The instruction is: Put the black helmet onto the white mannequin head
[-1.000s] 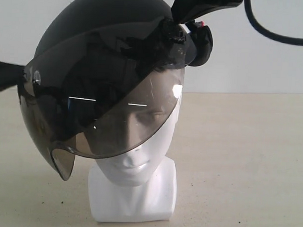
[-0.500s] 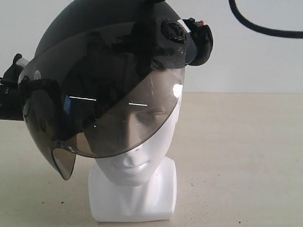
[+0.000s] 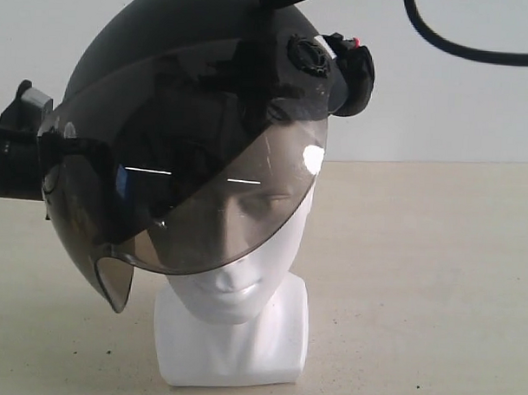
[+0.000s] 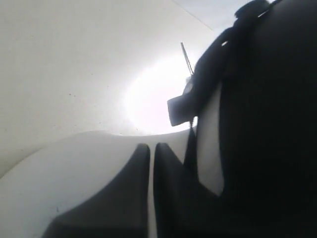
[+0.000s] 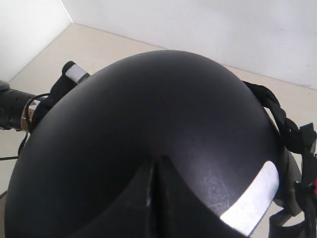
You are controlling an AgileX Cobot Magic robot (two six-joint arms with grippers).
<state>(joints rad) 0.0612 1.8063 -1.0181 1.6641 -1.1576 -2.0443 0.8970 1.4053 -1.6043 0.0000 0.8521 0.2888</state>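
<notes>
Beneath the clenched right jaws, the rounded matte black helmet (image 3: 165, 38) sits tilted on the glossy white plastic mannequin head (image 3: 236, 288); clenched left jaws, newly arrived beside it, may level it.

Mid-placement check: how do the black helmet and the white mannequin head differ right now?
The black helmet is matte and dark; the white mannequin head is glossy white. The helmet is wider than the head. The helmet sits tilted; the head stands upright. Both are rounded.

No legible text anywhere (all three views checked).
</notes>
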